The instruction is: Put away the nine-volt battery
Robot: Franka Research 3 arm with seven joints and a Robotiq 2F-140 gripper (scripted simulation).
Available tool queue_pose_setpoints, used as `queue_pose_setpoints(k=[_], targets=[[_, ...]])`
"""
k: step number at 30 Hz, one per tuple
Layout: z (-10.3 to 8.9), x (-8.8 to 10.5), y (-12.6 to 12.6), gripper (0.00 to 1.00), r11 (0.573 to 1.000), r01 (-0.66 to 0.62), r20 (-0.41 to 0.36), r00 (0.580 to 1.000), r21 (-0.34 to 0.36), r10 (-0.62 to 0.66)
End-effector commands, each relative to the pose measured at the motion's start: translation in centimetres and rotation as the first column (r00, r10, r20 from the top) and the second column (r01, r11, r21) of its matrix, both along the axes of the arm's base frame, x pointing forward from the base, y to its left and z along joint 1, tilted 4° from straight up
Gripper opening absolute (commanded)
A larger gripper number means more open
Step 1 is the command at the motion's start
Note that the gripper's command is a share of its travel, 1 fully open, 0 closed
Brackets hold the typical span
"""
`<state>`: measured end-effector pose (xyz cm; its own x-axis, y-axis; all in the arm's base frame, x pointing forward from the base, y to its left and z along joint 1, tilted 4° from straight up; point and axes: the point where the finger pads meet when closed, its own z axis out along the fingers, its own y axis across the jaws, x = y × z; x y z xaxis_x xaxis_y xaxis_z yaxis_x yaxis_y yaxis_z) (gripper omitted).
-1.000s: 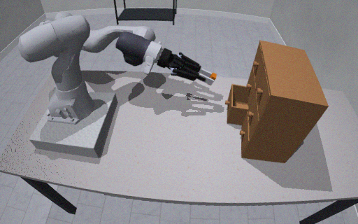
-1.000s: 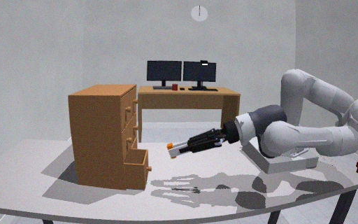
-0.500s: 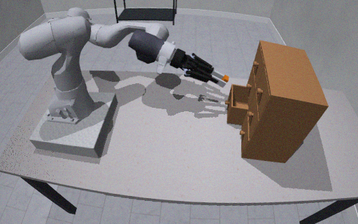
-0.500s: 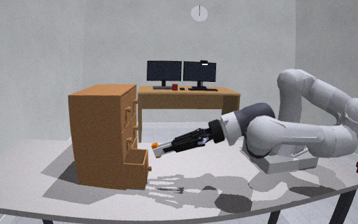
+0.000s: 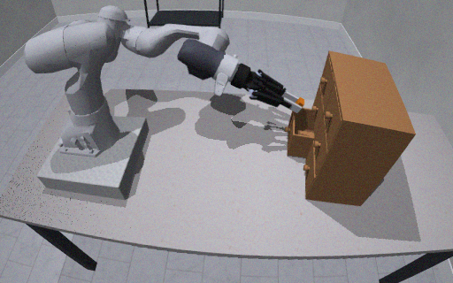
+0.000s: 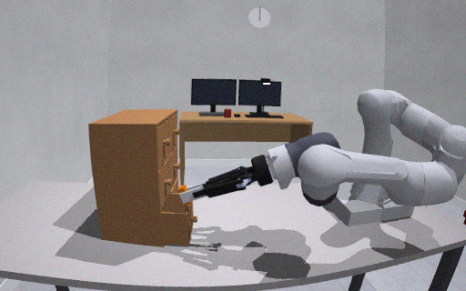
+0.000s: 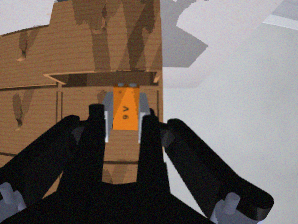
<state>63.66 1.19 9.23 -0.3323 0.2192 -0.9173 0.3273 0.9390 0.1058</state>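
Observation:
The small wooden chest [image 5: 356, 128] stands on the right of the table, also seen in the exterior view [image 6: 134, 177]. One low drawer [image 5: 302, 133] is pulled out; what lies inside is hidden. My gripper [image 5: 297, 103] is shut on the nine-volt battery [image 5: 300, 102], orange all over its body, and holds it just above the open drawer [image 6: 177, 206]. The exterior view shows the battery [image 6: 183, 188] at the fingertips, close to the chest front. In the wrist view the battery [image 7: 125, 108] sits between my fingers over the open drawer [image 7: 107, 90].
The other drawers with round knobs [image 5: 329, 114] are pushed in. The robot base [image 5: 95, 155] stands on the table's left. A desk with monitors [image 6: 236, 97] is behind the table.

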Motion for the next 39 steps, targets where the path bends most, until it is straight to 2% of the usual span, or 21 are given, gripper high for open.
queue_pose_setpoints(k=[1, 15, 39], targets=[[0.0, 1.1, -0.1, 0.14, 0.999, -0.029, -0.009, 1.000, -0.039, 0.029], [0.0, 2.7, -0.6, 0.14, 0.999, -0.030, -0.009, 1.000, -0.038, 0.030], [0.0, 2.8, -0.6, 0.14, 0.999, -0.030, -0.009, 1.000, -0.038, 0.030]])
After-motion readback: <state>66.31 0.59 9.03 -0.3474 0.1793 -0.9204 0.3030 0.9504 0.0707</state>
